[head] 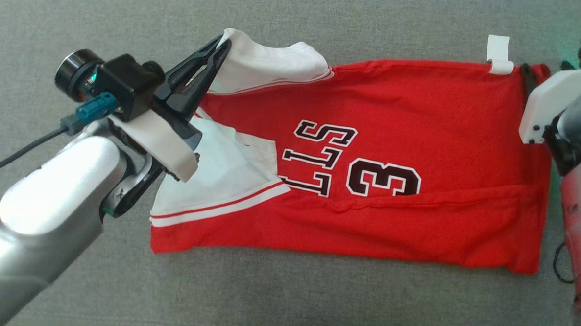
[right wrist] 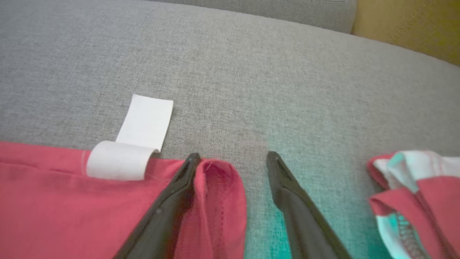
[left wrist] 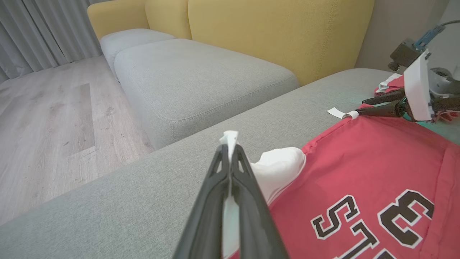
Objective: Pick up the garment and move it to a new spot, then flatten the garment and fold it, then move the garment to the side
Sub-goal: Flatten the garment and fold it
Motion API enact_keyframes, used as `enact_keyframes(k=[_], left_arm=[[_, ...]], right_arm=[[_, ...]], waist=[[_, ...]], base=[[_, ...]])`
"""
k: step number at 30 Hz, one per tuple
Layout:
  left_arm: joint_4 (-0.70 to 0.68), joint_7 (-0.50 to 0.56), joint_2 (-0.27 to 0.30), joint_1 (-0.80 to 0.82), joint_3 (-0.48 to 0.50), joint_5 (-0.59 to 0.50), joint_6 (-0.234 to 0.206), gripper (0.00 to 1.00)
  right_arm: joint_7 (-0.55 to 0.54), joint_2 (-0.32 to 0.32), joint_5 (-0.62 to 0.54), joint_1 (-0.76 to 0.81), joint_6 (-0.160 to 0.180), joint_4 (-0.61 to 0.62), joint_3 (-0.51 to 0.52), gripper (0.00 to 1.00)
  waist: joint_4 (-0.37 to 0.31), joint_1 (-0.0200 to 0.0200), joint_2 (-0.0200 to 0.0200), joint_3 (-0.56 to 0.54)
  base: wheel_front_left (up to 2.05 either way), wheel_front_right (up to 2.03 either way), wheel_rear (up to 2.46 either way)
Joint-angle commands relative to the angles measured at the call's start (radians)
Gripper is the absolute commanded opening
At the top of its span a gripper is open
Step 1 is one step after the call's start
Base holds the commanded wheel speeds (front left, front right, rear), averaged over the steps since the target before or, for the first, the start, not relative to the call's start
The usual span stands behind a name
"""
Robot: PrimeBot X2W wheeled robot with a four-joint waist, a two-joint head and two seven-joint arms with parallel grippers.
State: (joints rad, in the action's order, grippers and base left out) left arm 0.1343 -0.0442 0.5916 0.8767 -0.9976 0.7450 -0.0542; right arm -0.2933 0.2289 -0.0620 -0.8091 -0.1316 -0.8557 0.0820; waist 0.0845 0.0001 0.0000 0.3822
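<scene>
Grey sofa cushion (head: 284, 295) under everything. Red jersey (head: 419, 139) lies on it, folded lengthwise, long side left to right, black "3" and letters facing up, collar end left, hem right. Far left: left gripper (head: 222, 45) clamped tight on tip of white sleeve (head: 270, 59), sleeve raised off cushion. Far right: right gripper (right wrist: 233, 156) spread wide at hem corner, one finger against rolled red hem, other over bare cushion, nothing pinched. White label (head: 498, 54) sticks out past far edge. Second red-and-white garment (right wrist: 413, 187) just right of hem. Beyond: yellow backrest (left wrist: 269, 36).

Home living room: yellow-backed grey sofa (left wrist: 201, 75), curtains (left wrist: 36, 32), wood floor (left wrist: 46, 118).
</scene>
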Motion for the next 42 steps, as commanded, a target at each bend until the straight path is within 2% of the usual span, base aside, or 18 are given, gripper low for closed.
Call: enact_keyframes(k=[1, 9, 17, 21, 26, 34, 42], left_arm=[[-0.021, 0.002, 0.044, 0.056, 0.057, -0.008, -0.008, 0.0], [0.072, 0.004, 0.062, 0.133, 0.09, -0.023, -0.015, 0.0], [0.266, -0.005, 0.045, 0.275, 0.129, -0.027, 0.024, 0.0], [0.367, -0.028, 0.025, 0.364, 0.138, -0.047, 0.049, 0.0], [0.497, -0.087, -0.014, 0.487, 0.128, -0.106, 0.072, 0.0], [0.679, -0.192, -0.079, 0.64, 0.143, -0.161, 0.074, 0.0], [0.785, -0.216, -0.141, 0.634, 0.141, -0.176, 0.117, 0.0]], right_arm=[[0.002, 0.009, 0.006, -0.015, 0.001, 0.0, -0.044, 0.0], [0.06, 0.063, 0.136, -0.13, 0.001, -0.021, -0.194, 0.0], [0.142, 0.102, 0.276, -0.256, 0.001, 0.032, -0.331, 0.0], [0.183, 0.113, 0.311, -0.338, 0.001, 0.041, -0.378, 0.0], [0.229, 0.116, 0.325, -0.449, 0.001, 0.014, -0.409, 0.0], [0.319, 0.086, 0.319, -0.569, 0.001, -0.076, -0.391, 0.0], [0.401, 0.066, 0.324, -0.561, 0.001, -0.176, -0.4, 0.0]], waist=[[-0.002, -0.0001, 0.0, 0.005], [-0.031, -0.0001, 0.0, 0.03], [-0.069, -0.0001, 0.0, 0.071], [-0.086, -0.0001, 0.0, 0.099], [-0.099, -0.0001, 0.0, 0.141], [-0.108, -0.0001, 0.0, 0.189], [-0.094, -0.0001, 0.0, 0.174]], base=[[0.0, 0.0, 0.0], [0.0, 0.0, 0.0], [0.0, 0.0, 0.0], [0.0, 0.0, 0.0], [0.0, 0.0, 0.0], [0.0, 0.0, 0.0], [0.0, 0.0, 0.0]])
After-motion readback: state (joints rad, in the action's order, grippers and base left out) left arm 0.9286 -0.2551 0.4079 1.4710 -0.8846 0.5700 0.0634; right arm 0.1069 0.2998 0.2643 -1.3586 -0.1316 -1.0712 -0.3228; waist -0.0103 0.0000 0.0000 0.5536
